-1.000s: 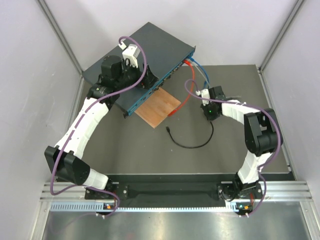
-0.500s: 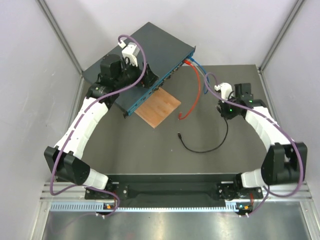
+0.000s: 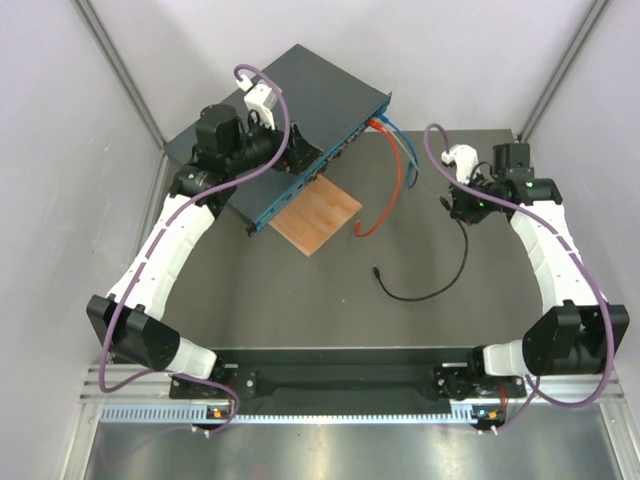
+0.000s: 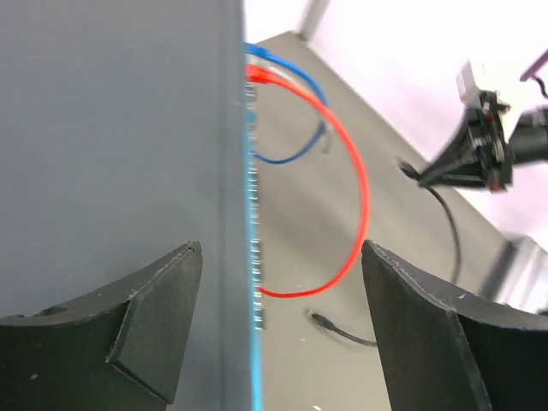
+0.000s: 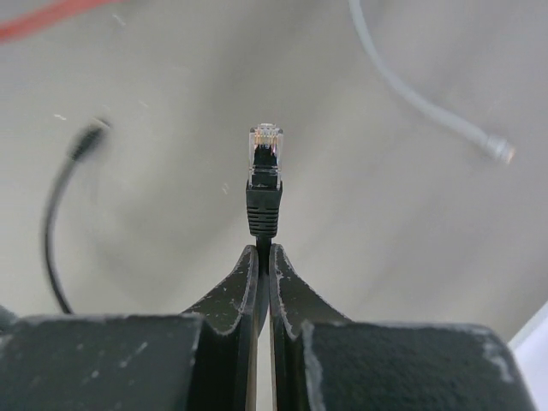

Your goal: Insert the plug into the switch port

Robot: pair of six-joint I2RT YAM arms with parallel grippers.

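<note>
The switch [image 3: 290, 95] is a dark slate-grey box at the back left, its teal front edge [image 3: 320, 165] facing the mat. My left gripper [image 3: 300, 158] is open and straddles that front edge; in the left wrist view [image 4: 282, 330] the grey top [image 4: 111, 128] and the teal edge [image 4: 253, 342] lie between the wide-apart fingers [image 4: 154, 334]. My right gripper [image 3: 452, 200] hovers at the right, well away from the switch. In the right wrist view [image 5: 264, 253] it is shut on the black cable just behind its clear plug [image 5: 265, 150], which sticks straight out.
A red cable [image 3: 400, 190] and a blue cable [image 3: 405, 150] run from the switch's right end onto the mat. A brown wooden board [image 3: 315, 215] lies before the switch. The black cable [image 3: 440, 285] loops over the mat to its free end [image 3: 377, 270].
My right arm has swung right and away from the switch, carrying the plug; the black cable's loop and free end dragged right with it. My left gripper has shifted only slightly.
</note>
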